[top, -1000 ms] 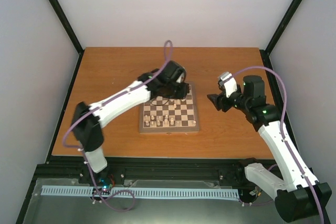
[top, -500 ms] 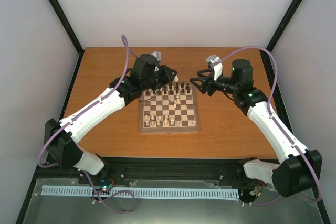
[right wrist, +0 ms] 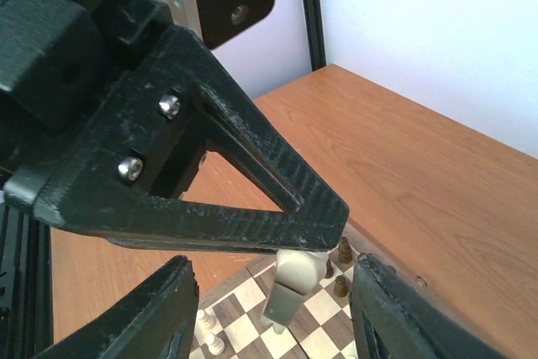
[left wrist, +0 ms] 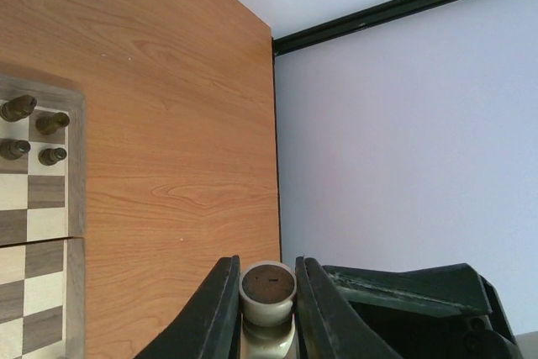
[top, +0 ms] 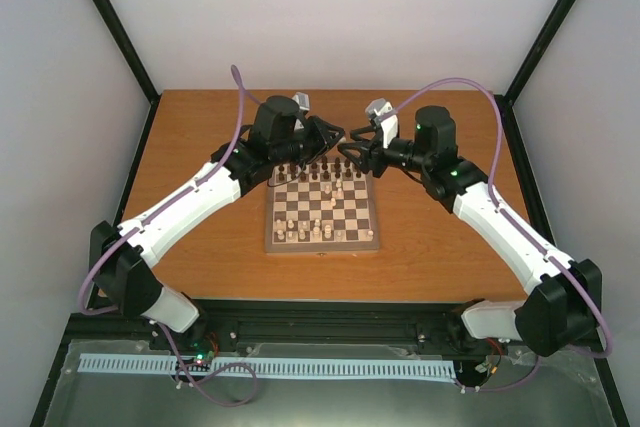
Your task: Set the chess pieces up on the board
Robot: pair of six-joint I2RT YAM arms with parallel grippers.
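Observation:
The board (top: 322, 247) lies mid-table, with dark chess pieces (top: 318, 167) along its far rows and cream pieces (top: 304, 232) near the front. My left gripper (top: 335, 135) hovers above the board's far edge, shut on a cream chess piece (left wrist: 267, 287) whose round dark-felted base faces the wrist camera. In the right wrist view that piece (right wrist: 296, 282) hangs below the left gripper's fingers (right wrist: 210, 199). My right gripper (top: 356, 153) faces it, open. Its jaws stand on either side of the piece without touching it.
Dark pieces (left wrist: 34, 128) stand at the board's far corner (left wrist: 76, 174). Bare orange-brown tabletop (top: 210, 137) surrounds the board. Black frame posts and white walls close in the table's back and sides. Purple cables loop above both arms.
My left gripper rose from the board's far left with the cream piece. The right gripper moved left to meet it, its jaws narrowing somewhat.

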